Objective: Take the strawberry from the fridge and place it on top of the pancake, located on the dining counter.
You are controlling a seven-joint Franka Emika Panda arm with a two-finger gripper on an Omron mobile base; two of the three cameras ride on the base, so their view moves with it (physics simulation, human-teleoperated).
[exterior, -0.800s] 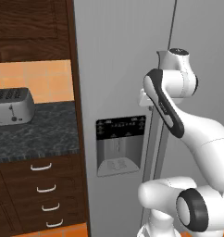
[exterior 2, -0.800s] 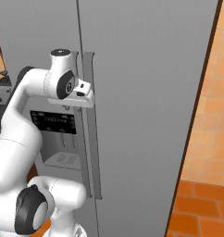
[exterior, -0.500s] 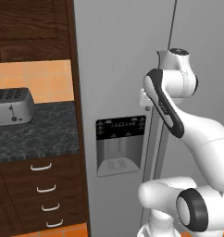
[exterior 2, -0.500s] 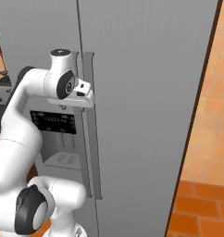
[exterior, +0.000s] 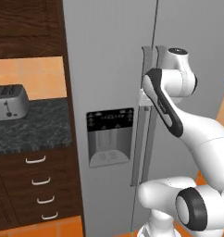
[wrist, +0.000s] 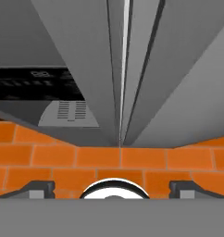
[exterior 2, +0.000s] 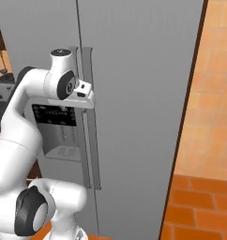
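Gripper (wrist: 112, 187) spread wide, grasping nothing, its two dark tips well apart and pointing along the fridge (exterior 2: 139, 70) front toward the orange brick floor (wrist: 109, 159). Both doors are shut, smooth matte light grey, with two slim vertical handles (exterior 2: 86, 117) side by side at the seam; the white hand sits right at them (whether it touches is unclear). Left door carries a glossy black dispenser panel (exterior: 109, 137). Beside the fridge: dark wood drawers (exterior: 37, 187), a speckled dark counter (exterior: 30, 125), a boxy metal toaster (exterior: 9, 102). Arm pose matches the earlier frames; the fridge has shifted a little left in the base views.
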